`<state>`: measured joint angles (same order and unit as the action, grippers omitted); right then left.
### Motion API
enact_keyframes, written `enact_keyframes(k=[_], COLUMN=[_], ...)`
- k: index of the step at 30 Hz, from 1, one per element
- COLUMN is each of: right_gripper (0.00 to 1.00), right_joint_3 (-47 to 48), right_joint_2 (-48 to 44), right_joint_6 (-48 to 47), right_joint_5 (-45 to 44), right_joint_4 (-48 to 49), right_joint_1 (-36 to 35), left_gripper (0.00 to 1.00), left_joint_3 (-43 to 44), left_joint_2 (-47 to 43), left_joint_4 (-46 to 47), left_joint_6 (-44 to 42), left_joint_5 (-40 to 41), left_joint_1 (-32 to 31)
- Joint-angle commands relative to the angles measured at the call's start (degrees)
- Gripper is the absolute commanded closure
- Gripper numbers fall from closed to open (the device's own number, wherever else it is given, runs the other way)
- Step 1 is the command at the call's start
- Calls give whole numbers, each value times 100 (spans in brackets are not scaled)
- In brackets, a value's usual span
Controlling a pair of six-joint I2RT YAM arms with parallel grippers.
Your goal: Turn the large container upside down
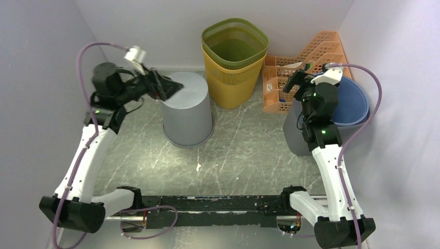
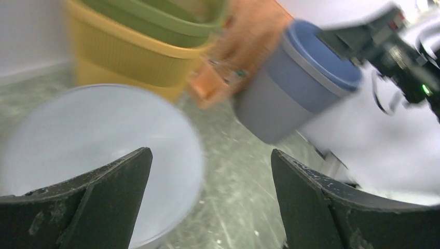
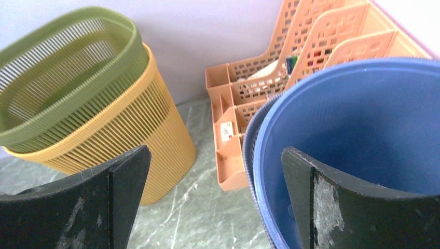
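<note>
A large grey container (image 1: pixel 187 109) stands on the table left of centre with its closed flat base facing up; its blurred pale base fills the lower left of the left wrist view (image 2: pixel 93 135). My left gripper (image 1: pixel 176 88) is open and empty, just above that base's left edge (image 2: pixel 210 171). A second grey container with a blue inner bin (image 1: pixel 353 104) stands upright and open at the right. My right gripper (image 1: pixel 296 80) is open above its far-left rim, neither finger (image 3: pixel 321 197) inside the blue bin (image 3: pixel 363 129).
A yellow slatted basket with a green one nested in it (image 1: pixel 233 52) stands at the back wall. An orange file rack (image 1: pixel 306 67) stands beside it, behind the blue bin. Walls close in on the left, back and right.
</note>
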<state>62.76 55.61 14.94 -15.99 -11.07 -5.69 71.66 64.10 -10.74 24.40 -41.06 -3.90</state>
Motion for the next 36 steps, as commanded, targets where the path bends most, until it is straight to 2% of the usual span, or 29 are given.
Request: enact_keyframes(k=[1,6,11,14,22,25,30,36], right_gripper=[0,0,0,0,0,0,0,0], right_joint_3=[437,731,680,560,282,170,7,-139], right_joint_2=[-151,-314,-453,-505,-622,-631,-690,-693], right_joint_6=[-122,-109,-40,-22,-24,-39,-48,-9], right_joint_5=[49,246,438,480,582,597,616,852], right_joint_4=[26,-220,-314,-308,-230,-190,-163,-109], right_joint_1=[1,-5,-5,-6,-4,-9,-8,-3], left_gripper=[5,6,7,6,6,5,3,3], left_joint_3=[416,461,135,-231,-1424,-1785,-2069,-2174], left_joint_2=[296,727,1217,1522,1815,1975,2328,2619], left_joint_4=[-210,-812,-1059,-1016,220,1014,1918,2531], left_joint_6=[-347,-1180,-1420,-1273,-725,-726,-672,47], left_joint_5=[373,1394,2321,3040,5386,6024,6733,6951], left_joint_1=[-1592,-3168,-4340,-4721,-4807,-4810,-4612,-3681])
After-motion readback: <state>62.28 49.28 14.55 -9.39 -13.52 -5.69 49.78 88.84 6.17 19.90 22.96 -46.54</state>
